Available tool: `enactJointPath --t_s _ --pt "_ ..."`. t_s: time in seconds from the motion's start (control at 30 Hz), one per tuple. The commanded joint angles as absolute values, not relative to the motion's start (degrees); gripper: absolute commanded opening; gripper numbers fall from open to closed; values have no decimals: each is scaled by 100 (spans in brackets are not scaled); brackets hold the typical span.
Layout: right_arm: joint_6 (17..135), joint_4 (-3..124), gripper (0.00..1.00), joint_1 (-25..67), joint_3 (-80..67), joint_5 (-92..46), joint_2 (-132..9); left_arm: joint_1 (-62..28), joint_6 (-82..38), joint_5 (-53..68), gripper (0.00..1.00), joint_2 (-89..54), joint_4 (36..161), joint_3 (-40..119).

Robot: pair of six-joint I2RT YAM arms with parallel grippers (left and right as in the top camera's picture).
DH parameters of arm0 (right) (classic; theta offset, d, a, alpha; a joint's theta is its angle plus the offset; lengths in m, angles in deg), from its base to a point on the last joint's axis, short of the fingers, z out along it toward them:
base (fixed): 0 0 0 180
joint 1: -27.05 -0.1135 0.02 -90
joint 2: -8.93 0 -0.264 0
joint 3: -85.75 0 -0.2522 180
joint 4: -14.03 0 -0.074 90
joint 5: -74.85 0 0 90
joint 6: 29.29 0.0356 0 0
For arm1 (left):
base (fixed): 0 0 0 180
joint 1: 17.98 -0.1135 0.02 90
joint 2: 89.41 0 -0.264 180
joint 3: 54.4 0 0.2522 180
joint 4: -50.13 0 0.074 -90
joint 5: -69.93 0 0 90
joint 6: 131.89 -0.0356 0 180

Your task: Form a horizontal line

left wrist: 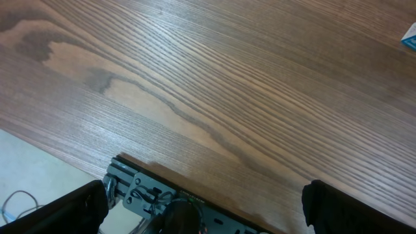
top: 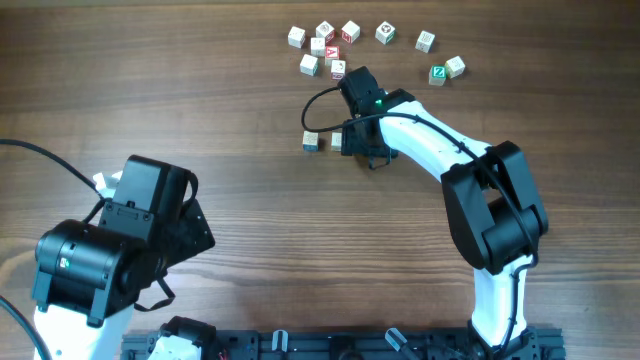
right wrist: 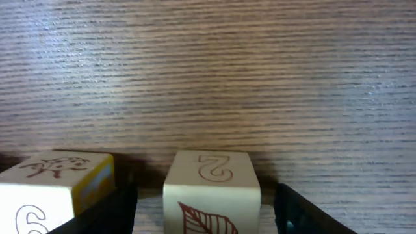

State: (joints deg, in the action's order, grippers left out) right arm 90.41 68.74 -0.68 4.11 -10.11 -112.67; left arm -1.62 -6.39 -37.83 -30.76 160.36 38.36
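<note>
Straddled by our spread right gripper (right wrist: 208,209) sits a pale wooden cube marked 2 (right wrist: 211,174); its finger could knock the neighbouring yellow-sided wooden cube (right wrist: 58,177) askew; left gripper (left wrist: 208,205) gapes empty.

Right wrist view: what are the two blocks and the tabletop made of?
Block marked 2: seems pale wood, matte, looks unvarnished, with softened edges. Reddish-brown marks, printed or burned, unclear. Block marked 6: same pale wood, one side coated yellow, likely paint. Table: brown wood grain, low sheen; solid wood, veneer or laminate cannot be told.
</note>
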Motion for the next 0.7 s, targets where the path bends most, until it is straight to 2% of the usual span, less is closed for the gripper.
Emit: enactJointPath --t_s 0.0,0.3,0.37,0.4,0.53,0.67 --pt "8916 6987 72 -63 501 -1000 -11104 -186 -540 -3877 100 -3091 16038 3821" --pt "8918 7263 71 -63 658 -1002 -10352 -186 -540 -3877 100 -3091 16038 3821" --pt "8920 7293 58 -63 658 -1004 -10127 -186 -540 -3877 100 -3091 16038 3821" --pt "8934 7296 56 -63 658 -1006 -10063 -186 -540 -3877 100 -3091 16038 3821" --pt "8938 6996 22 -77 643 -2029 -10037 -186 -540 -3877 100 -3091 16038 3821" --pt "8938 6314 18 -418 606 -2123 -10122 -186 -540 -3877 100 -3091 16038 3821"
